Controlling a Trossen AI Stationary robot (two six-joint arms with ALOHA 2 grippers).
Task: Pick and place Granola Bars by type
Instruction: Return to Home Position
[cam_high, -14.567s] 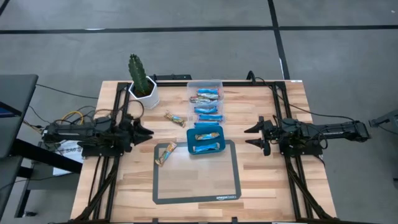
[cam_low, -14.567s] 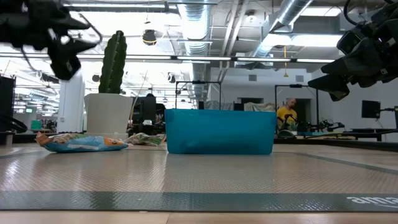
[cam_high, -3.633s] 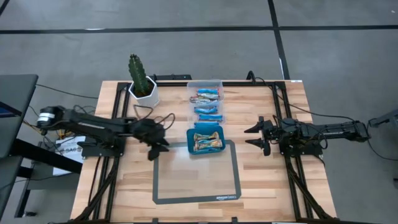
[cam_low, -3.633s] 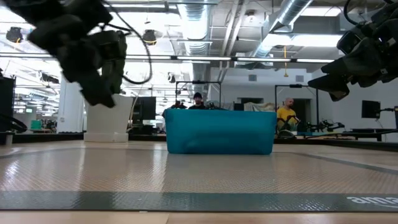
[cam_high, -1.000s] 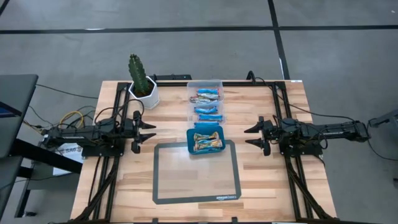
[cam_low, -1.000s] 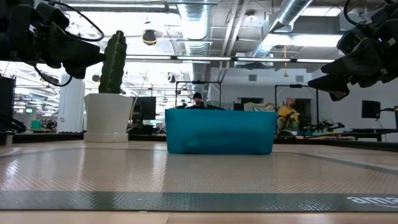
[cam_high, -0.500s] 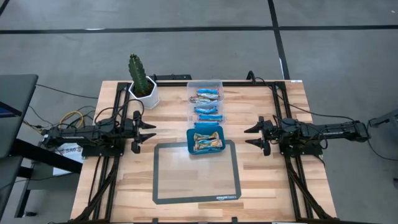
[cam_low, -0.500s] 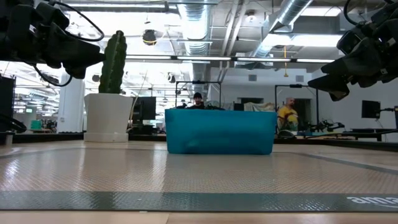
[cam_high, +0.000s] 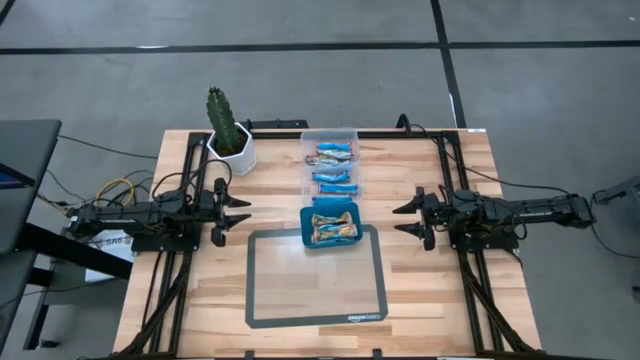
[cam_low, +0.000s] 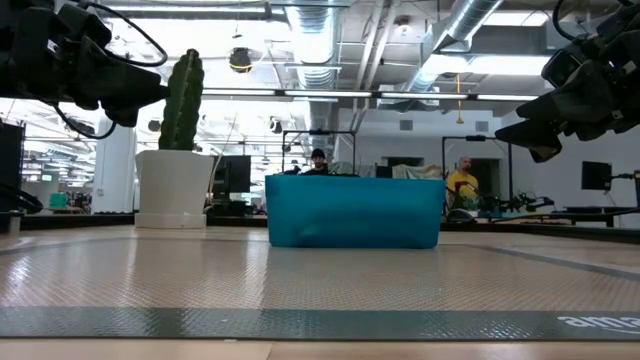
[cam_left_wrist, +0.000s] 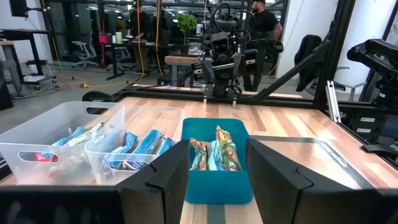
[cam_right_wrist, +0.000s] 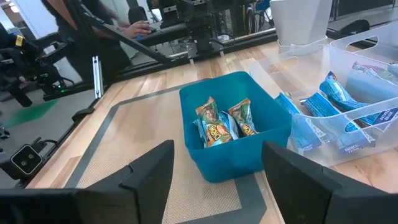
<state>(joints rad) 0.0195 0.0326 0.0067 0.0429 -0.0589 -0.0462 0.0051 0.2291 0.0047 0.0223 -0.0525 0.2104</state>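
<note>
Blue-and-white granola bars lie in the clear plastic box at the table's far middle; they show too in the left wrist view and the right wrist view. Tan and gold bars lie in the teal tray, also seen in the left wrist view and the right wrist view. My left gripper hovers open at the table's left, level, pointing at the tray. My right gripper hovers open at the right, facing it.
A cactus in a white pot stands at the far left of the table. A grey mat lies in the near middle, the teal tray on its far edge. People and furniture show in the room behind.
</note>
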